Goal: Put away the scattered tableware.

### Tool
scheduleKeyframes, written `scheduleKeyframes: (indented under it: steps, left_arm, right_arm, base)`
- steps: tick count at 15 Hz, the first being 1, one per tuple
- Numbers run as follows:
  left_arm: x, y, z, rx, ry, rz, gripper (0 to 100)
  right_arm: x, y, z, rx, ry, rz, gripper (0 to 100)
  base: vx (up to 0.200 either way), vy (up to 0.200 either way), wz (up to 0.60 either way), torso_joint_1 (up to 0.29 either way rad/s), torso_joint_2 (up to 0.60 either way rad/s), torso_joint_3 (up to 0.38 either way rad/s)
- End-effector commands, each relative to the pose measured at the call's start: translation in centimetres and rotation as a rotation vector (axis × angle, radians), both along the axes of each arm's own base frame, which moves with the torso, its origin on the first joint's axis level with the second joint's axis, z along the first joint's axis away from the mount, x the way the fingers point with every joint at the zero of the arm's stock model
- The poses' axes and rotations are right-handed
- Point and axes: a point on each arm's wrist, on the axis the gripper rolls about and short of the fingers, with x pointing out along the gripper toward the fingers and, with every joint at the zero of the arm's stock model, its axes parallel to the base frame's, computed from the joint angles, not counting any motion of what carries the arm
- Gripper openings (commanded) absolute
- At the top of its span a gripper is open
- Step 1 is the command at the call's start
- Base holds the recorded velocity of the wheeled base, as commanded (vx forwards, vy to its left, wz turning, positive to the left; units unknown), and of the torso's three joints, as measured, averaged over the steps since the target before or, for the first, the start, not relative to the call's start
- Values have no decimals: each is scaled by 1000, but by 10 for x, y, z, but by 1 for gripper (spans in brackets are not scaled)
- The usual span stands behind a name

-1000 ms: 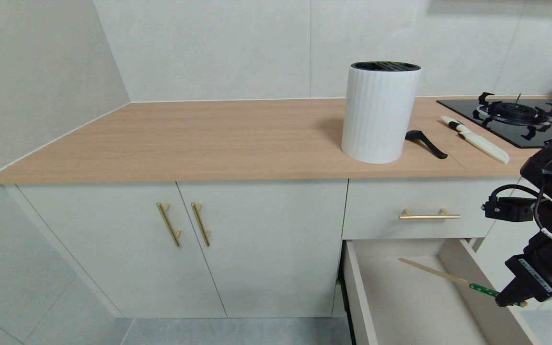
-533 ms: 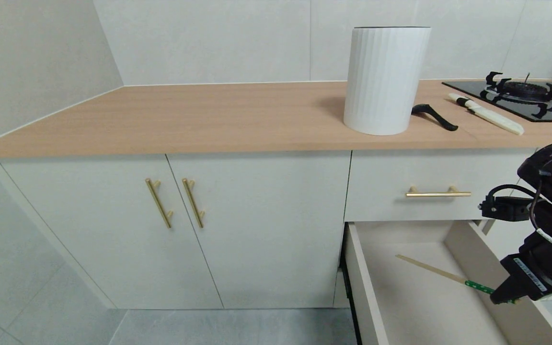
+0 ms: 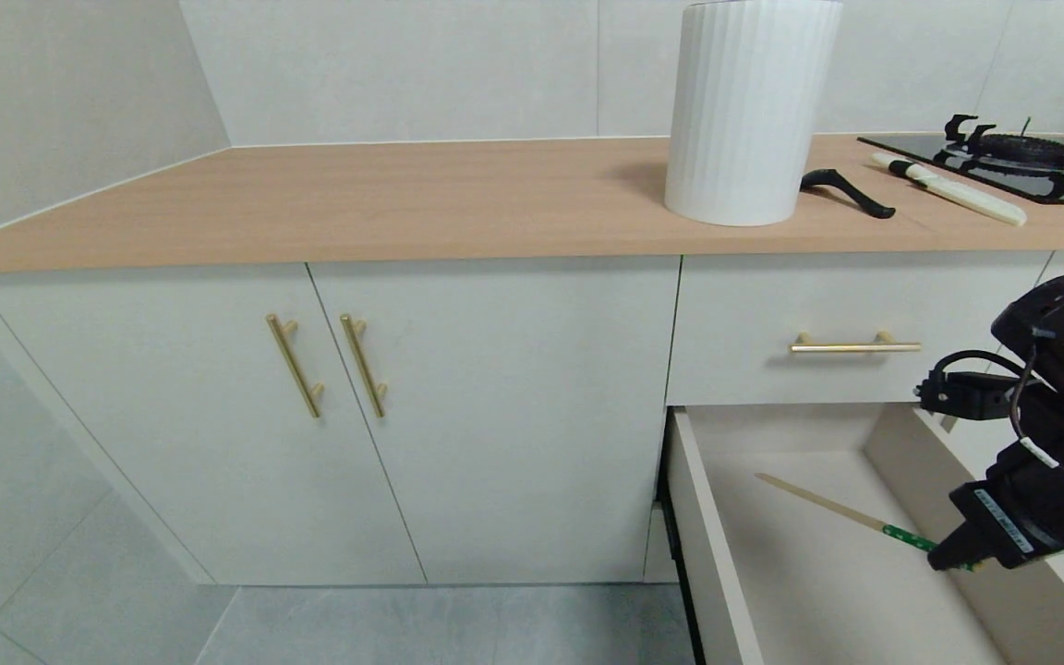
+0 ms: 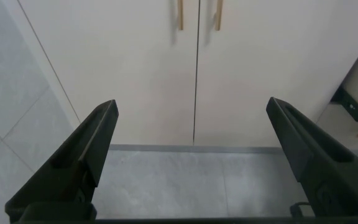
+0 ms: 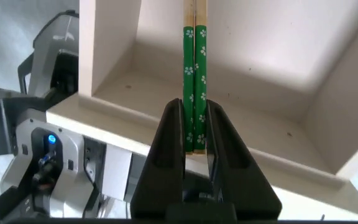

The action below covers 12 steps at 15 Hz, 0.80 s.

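Note:
A pair of wooden chopsticks (image 3: 841, 511) with green flowered ends (image 5: 194, 74) slants down into the open lower drawer (image 3: 691, 499). My right gripper (image 3: 946, 558) is shut on their green ends above the drawer's right side (image 5: 194, 134). On the wooden counter (image 3: 403, 199) lie a white-handled knife (image 3: 952, 189) and a black scoop (image 3: 846, 191), next to a tall white ribbed holder (image 3: 743, 111). My left gripper (image 4: 191, 162) stands open and holds nothing, low down, facing the cabinet doors (image 4: 197, 68) and the floor.
A closed drawer with a gold handle (image 3: 855, 346) sits above the open one. Two cabinet doors with gold handles (image 3: 329, 365) are to the left. A black gas hob (image 3: 1031, 152) is at the counter's far right. Grey floor tiles (image 3: 79, 573) lie below.
The head camera has dropped, so the counter sits higher in the picture. Relative to the drawer, my right gripper and the chopsticks have sunk slightly deeper.

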Motion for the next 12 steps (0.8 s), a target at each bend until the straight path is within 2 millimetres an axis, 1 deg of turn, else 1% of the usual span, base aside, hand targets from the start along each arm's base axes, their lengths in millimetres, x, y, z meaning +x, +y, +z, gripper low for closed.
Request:
scheduleKeyframes:
  steps: [1,3,5,6,7,8,9,12]
  left_arm:
    - [0,0,0,0,1,1,100]
    - [0,0,0,0,1,1,100]
    - [0,0,0,0,1,1,100]
    - [0,0,0,0,1,1,100]
    - [0,0,0,0,1,1,100]
    - [0,0,0,0,1,1,100]
    - [0,0,0,0,1,1,100]
    - [0,0,0,0,1,1,100]
  right_arm:
    - [9,2,-15,-3,12,-6,0]
    - [30,7,-36,8,12,-64,0]
    - [48,26,-60,8,23,-134,0]
    - [53,31,-70,-16,24,-159,0]
    - [61,40,-92,-79,21,-183,0]
    - [68,44,-112,-96,6,-190,0]
    - [73,45,-126,-89,-17,-192,0]
    - [83,48,-158,-114,-32,-214,0]
  base:
    - [0,0,0,0,0,0]
    - [0,0,0,0,0,0]
    - [0,0,0,0,0,0]
    - [0,0,0,0,0,0]
    - [0,0,0,0,0,0]
    - [0,0,0,0,0,0]
    - [0,0,0,0,0,0]
    - [0,0,0,0,0,0]
